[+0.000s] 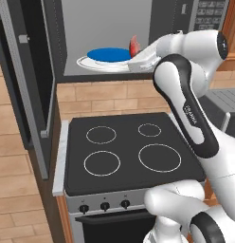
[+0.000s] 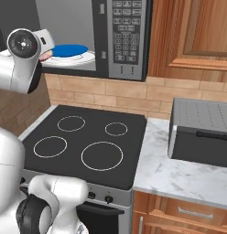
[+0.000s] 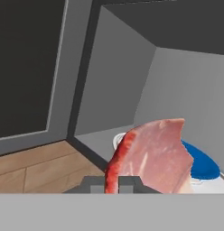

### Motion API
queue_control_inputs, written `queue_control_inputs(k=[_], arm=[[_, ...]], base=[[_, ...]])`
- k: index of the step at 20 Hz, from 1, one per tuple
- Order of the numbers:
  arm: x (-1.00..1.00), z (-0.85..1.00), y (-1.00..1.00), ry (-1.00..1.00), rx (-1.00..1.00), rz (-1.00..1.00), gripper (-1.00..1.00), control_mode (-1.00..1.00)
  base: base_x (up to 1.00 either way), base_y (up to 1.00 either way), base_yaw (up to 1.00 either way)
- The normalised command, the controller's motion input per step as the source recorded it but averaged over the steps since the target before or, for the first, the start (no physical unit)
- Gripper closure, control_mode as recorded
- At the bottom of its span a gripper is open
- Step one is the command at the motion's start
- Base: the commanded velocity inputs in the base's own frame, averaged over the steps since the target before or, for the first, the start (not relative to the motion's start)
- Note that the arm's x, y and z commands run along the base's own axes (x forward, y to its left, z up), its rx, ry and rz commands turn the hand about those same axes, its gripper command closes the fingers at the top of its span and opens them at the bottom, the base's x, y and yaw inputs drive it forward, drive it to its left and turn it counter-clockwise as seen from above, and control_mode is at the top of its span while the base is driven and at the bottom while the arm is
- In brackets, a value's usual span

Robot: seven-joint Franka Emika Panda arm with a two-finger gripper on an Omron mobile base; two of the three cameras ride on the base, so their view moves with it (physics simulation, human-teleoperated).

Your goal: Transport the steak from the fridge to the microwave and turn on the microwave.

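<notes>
The steak [image 3: 154, 155], a flat red-pink slab, stands on edge between my fingertips [image 3: 129, 184], and my gripper [image 3: 111, 185] is shut on it. In the left base view the steak [image 1: 134, 46] hangs at the mouth of the open microwave [image 1: 105, 23], just right of a white plate [image 1: 86, 61] that carries a blue disc [image 1: 108, 54]. My gripper [image 1: 134, 55] reaches in from the right. The microwave door [image 1: 29, 71] is swung wide open to the left. The keypad [image 2: 127, 36] sits on the microwave's right side. The fridge is out of view.
A black four-ring stove [image 1: 124, 147] lies directly below the microwave, with knobs along its front. To its right a marble counter [image 2: 179, 178] holds a grey box [image 2: 202, 132]. Wooden cabinets [image 2: 193, 36] hang right of the microwave.
</notes>
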Motion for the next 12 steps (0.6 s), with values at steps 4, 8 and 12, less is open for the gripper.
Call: queue_control_inputs(k=[4,8,12], arm=[[0.36,0.3,0.11,0.0,0.0,0.0,1.0,-1.0],[0.35,0.23,0.08,0.02,0.0,0.0,1.0,-1.0],[0.31,0.04,0.03,0.0,-0.04,0.0,1.0,-1.0]], base=[[0.0,0.0,0.0],[0.0,0.0,0.0],[0.0,0.0,0.0]])
